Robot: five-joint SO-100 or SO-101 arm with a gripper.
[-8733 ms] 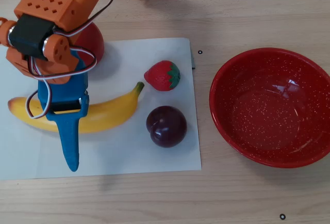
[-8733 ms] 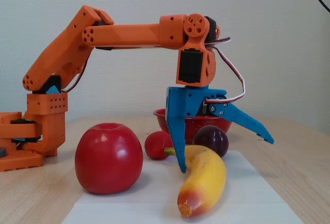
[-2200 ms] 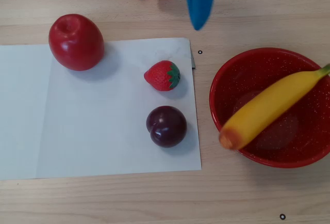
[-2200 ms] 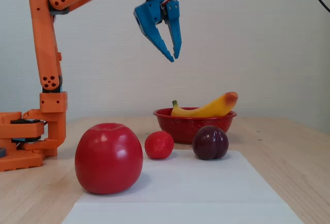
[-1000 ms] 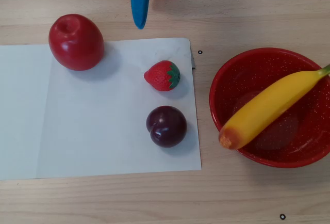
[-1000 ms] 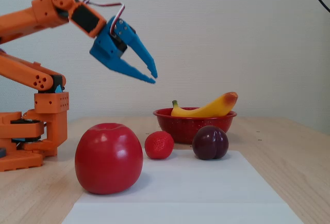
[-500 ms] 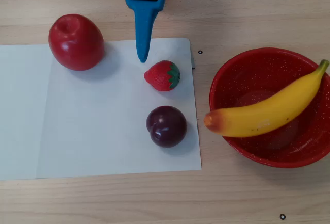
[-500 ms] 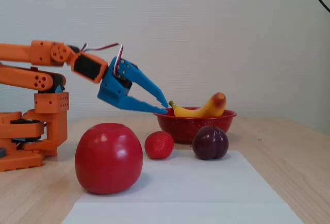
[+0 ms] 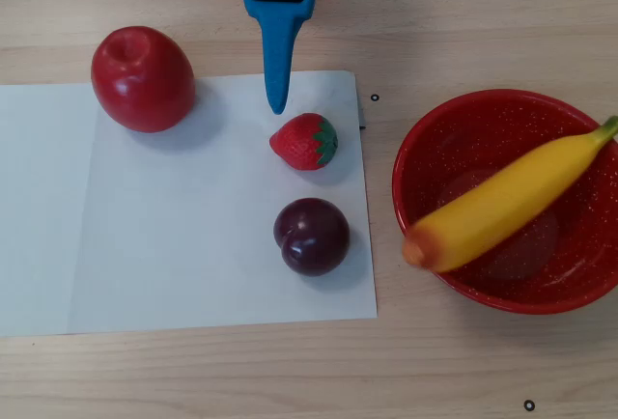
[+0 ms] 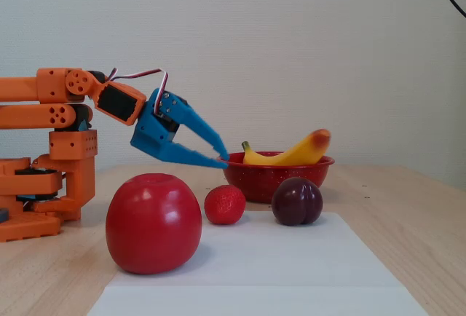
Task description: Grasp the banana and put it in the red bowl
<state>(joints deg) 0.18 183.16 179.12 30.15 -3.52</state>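
The yellow banana [image 9: 506, 201] lies across the red bowl [image 9: 454, 134], its orange end poking over the bowl's front-left rim and its stem at the right edge of the overhead view. In the fixed view the banana [image 10: 291, 153] rests on top of the red bowl [image 10: 269, 178]. My blue gripper [image 9: 277, 105] is folded back near the arm's base, pointing at the strawberry, well left of the bowl. The gripper [image 10: 224, 159] is open in the fixed view, with a small gap and nothing between its fingers.
A white paper sheet [image 9: 174, 245] carries a red apple [image 9: 142, 78], a strawberry [image 9: 304, 141] and a dark plum [image 9: 311, 236]. The orange arm base [image 10: 36, 192] sits at the left of the fixed view. Bare wooden table surrounds the sheet and bowl.
The banana rocked in the bowl, its orange end swinging out left and then back. My gripper drew back from high above the bowl, folded down toward the base, and has nearly settled.
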